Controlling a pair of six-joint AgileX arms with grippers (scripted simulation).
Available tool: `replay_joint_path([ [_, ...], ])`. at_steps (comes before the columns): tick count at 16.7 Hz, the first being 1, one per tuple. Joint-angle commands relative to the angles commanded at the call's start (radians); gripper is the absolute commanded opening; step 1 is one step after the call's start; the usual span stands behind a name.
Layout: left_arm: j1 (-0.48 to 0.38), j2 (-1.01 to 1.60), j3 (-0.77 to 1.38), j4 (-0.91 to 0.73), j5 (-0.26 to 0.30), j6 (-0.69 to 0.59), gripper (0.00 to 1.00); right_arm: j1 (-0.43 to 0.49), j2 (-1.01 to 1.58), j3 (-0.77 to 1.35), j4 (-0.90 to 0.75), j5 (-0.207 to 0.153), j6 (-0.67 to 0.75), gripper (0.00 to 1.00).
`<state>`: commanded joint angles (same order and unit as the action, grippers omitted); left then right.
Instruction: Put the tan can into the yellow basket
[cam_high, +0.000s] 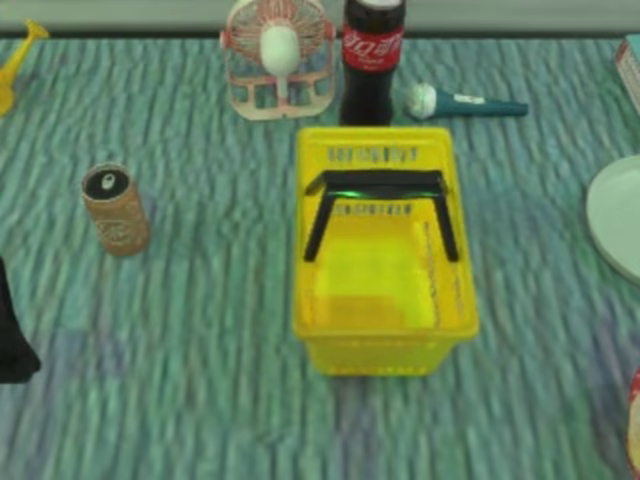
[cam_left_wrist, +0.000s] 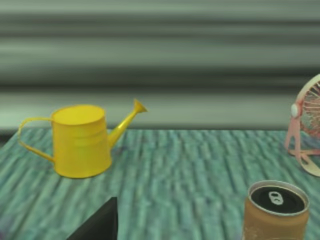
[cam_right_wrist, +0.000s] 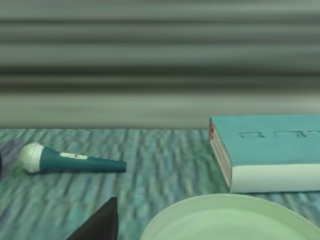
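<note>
Tan and upright, the tan can (cam_high: 115, 209) stands on the green woven table (cam_high: 200, 350) toward the left side in the top view, its dark top with the pull tab showing; nothing touches it. Well apart from it, in the direction of three o'clock, sits the yellow basket (cam_high: 383, 250) near the table's middle, its black handles (cam_high: 380, 200) folded across the open top and its inside bare. At twelve o'clock from the basket, just behind its far rim, a dark cola bottle (cam_high: 371, 55) with a red label stands upright, with a pink desk fan (cam_high: 279, 55) beside it at about eleven o'clock and a teal microphone (cam_high: 462, 102) lying flat at about one o'clock. A yellow watering can (cam_left_wrist: 80, 140) stands at the far left corner, only its spout entering the top view. A pale plate (cam_high: 618, 215) lies at the right edge, a teal book (cam_right_wrist: 267, 150) just beyond it. The left gripper (cam_high: 12, 330) is a dark shape at the left edge, at about seven o'clock from the can and clear of it; its wrist view shows only one dark finger (cam_left_wrist: 97, 225), so how far the pincer stands open I cannot tell, though it appears to hold nothing. The right gripper shows only one dark finger (cam_right_wrist: 97, 225) in its own wrist view, near the plate, and its opening cannot be told either.
</note>
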<state>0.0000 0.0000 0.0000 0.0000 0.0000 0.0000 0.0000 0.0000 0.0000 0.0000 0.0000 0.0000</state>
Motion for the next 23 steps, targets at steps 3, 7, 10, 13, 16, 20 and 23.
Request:
replay_joint_path([
  [3, -0.003, 0.01, 0.01, -0.007, 0.002, 0.004, 1.0, 0.0, 0.0, 0.0, 0.0, 0.0, 0.0, 1.0],
  [7, -0.026, 0.156, 0.151, -0.109, 0.013, 0.063, 1.0, 0.0, 0.0, 0.0, 0.0, 0.0, 0.0, 1.0],
  [10, -0.046, 0.372, 0.348, -0.242, 0.017, 0.136, 1.0, 0.0, 0.0, 0.0, 0.0, 0.0, 0.0, 1.0],
  [13, -0.063, 0.658, 0.596, -0.408, 0.015, 0.224, 1.0, 0.0, 0.0, 0.0, 0.0, 0.0, 0.0, 1.0],
  [16, -0.077, 0.987, 0.872, -0.591, 0.009, 0.319, 1.0, 0.0, 0.0, 0.0, 0.0, 0.0, 0.0, 1.0],
  [20, -0.097, 1.436, 1.245, -0.834, 0.001, 0.446, 1.0, 0.0, 0.0, 0.0, 0.0, 0.0, 0.0, 1.0],
  [23, -0.113, 1.738, 1.497, -0.996, -0.001, 0.532, 1.0, 0.0, 0.0, 0.0, 0.0, 0.0, 0.0, 1.0],
])
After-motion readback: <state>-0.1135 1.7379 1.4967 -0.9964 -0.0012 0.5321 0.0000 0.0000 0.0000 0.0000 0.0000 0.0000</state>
